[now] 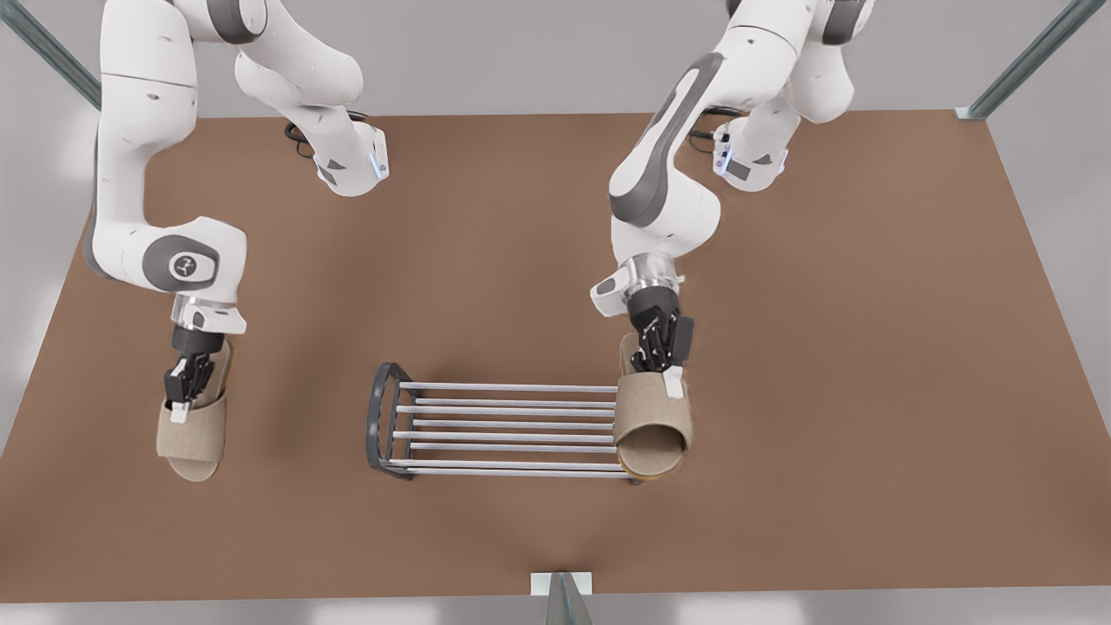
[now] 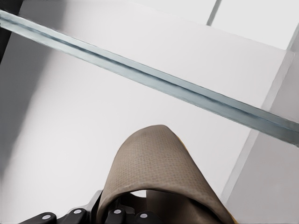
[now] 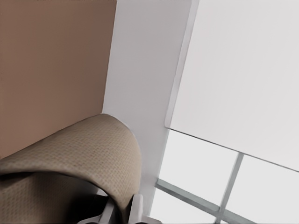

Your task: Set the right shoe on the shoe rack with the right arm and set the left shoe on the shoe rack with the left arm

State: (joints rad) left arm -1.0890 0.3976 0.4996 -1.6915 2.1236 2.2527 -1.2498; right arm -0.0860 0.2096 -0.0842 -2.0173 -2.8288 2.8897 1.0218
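Both slippers (image 1: 193, 425) (image 1: 653, 417) are done in beige woven fabric, the rack (image 1: 508, 430) in silver-grey rods with dark grey ends, the table (image 1: 868, 347) in plain brown.

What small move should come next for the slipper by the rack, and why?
Probably shift that slipper slightly toward the front view's left: it overlaps only the end of the rack, claw shut on it. The other claw waits, holding the other slipper.

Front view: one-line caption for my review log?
Right gripper holds a slipper at the rack end; left gripper holds the other slipper aside.
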